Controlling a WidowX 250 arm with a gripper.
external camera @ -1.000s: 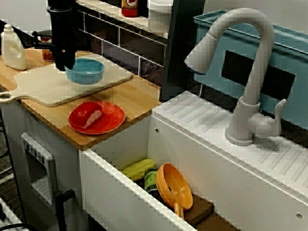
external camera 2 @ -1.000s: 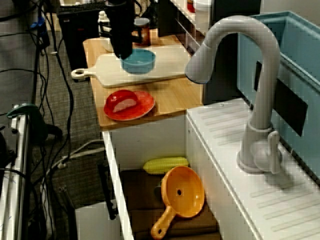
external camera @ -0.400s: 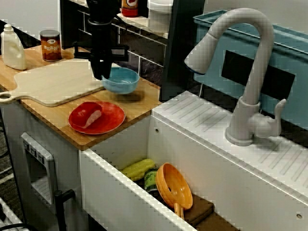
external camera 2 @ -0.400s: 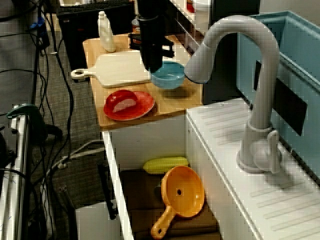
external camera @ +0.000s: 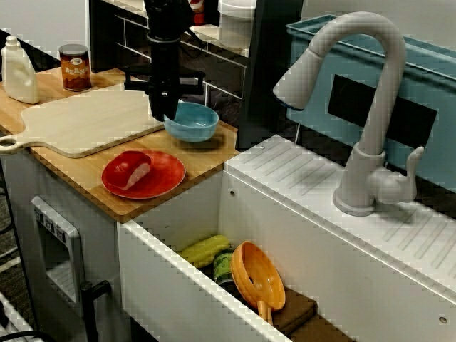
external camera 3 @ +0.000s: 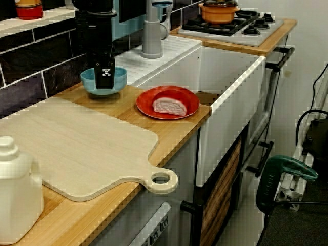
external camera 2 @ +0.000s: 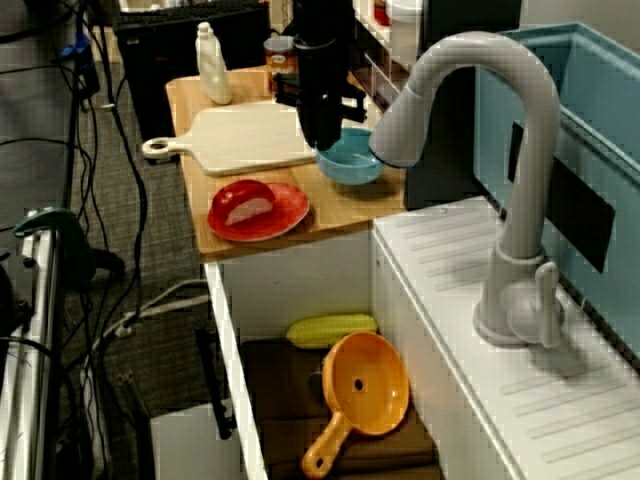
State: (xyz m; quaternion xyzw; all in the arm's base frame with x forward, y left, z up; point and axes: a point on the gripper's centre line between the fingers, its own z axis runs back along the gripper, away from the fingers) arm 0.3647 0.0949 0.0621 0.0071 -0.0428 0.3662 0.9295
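Observation:
My black gripper (external camera: 163,114) points straight down and is shut on the left rim of a blue bowl (external camera: 195,122). The bowl sits low over the wooden counter (external camera: 203,153), just past the right end of the cutting board (external camera: 85,125); I cannot tell whether it touches the wood. From above, the gripper (external camera 2: 328,141) hides the bowl's (external camera 2: 358,162) left rim. Along the counter, the gripper (external camera 3: 104,85) stands to the left of the bowl (external camera 3: 120,78). A red plate (external camera: 165,177) with a pink piece of meat (external camera: 137,173) lies in front of the bowl.
A dark pillar (external camera: 263,78) rises just to the right of the bowl. The sink (external camera: 178,285) holds a corn cob (external camera: 204,249), a green can (external camera: 223,266) and an orange strainer (external camera: 258,276). A grey faucet (external camera: 370,107) stands on the drainboard. A white bottle (external camera: 18,70) and a jar (external camera: 74,66) stand at the counter's far left.
The gripper has carried the blue bowl to the right, off the cutting board and onto the counter end near the pillar. Everything else stayed put.

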